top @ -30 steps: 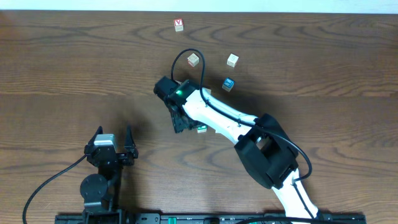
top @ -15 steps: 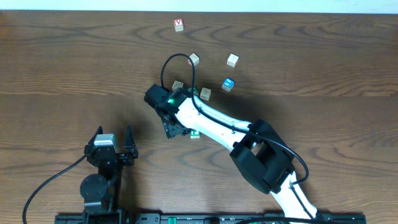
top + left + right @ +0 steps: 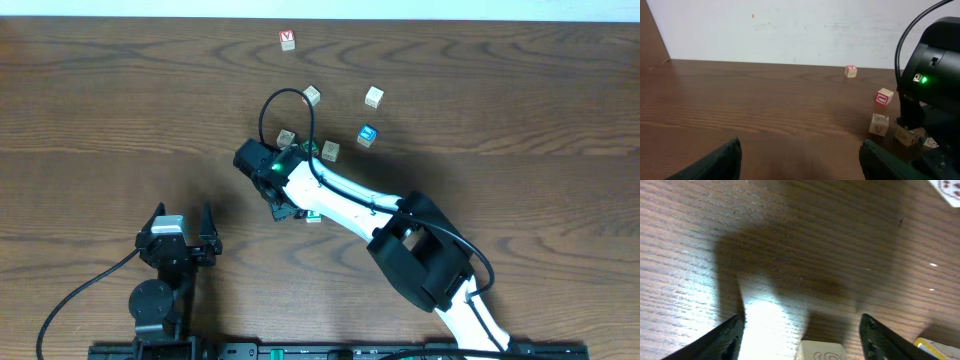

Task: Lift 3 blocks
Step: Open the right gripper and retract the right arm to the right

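Note:
My right gripper [image 3: 293, 209] reaches down to the table left of centre, jaws open. In the right wrist view a pale block face with a curly mark [image 3: 822, 351] sits between the open fingers [image 3: 725, 335], touching neither. From overhead a green-faced block [image 3: 313, 214] shows at that gripper's tip, partly under the arm. A pale block [image 3: 287, 138] and another [image 3: 329, 151] lie just behind the wrist. A red-faced block [image 3: 884, 97] stands farther back. My left gripper [image 3: 181, 241] rests open near the front left, far from all blocks, with nothing in it [image 3: 800, 160].
A red-marked block [image 3: 288, 39] lies at the far edge. Another pale block [image 3: 374, 97] and a blue-faced block [image 3: 367, 135] sit right of the arm's cable loop [image 3: 285, 110]. The right arm [image 3: 380, 215] slants across the table's middle.
The right arm swung left over the last second, and the green-faced block at its tip shifted left with it. The left arm has not moved.

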{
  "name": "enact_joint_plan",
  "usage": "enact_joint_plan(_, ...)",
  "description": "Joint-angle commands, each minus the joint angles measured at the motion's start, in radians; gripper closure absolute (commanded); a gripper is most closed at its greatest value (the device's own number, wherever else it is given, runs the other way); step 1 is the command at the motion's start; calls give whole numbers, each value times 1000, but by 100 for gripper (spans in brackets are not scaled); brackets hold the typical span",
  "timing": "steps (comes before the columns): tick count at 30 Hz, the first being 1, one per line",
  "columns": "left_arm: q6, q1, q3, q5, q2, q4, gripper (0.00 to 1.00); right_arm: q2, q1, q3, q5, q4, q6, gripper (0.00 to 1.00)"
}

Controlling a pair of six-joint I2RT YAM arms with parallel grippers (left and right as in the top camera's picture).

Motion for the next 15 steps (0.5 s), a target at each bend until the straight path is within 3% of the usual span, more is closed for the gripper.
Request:
enact_joint_plan(1, 0, 5, -12, 20, -2, -41, 25, -17, -13, 29, 36, -12, -81, 18)
enact_joint_plan(3, 0, 5, -12, 20, -2, -41, 24, -32, -20, 53, 36, -22, -107, 12)
enact_joint_plan(6, 0, 5, -12, 20, -2, -41, 24, -56, -29, 97, 40, -43, -130, 16)
enact_joint_plan(7, 0, 5, -12, 20, -2, -41, 24, -65, -31, 114, 40, -56, -138, 22)
enact_joint_plan(9, 0, 5, -12, 20, -2, -41, 24, -93, -36, 169, 40, -108, -143, 44)
enact_joint_plan(10, 0, 5, -12, 20, -2, -41, 24, -121, -42, 211, 40, -151, -152, 67)
enact_joint_plan(11, 0, 5, -12, 20, -2, -41, 24, -143, -45, 239, 43, -179, -163, 76)
enact_joint_plan(13, 0, 5, -12, 20, -2, -41, 24, -212, -58, 293, 75, -234, -174, 86)
enact_joint_plan(15, 0, 5, -12, 20, -2, -41, 24, -297, -71, 317, 118, -263, -185, 86)
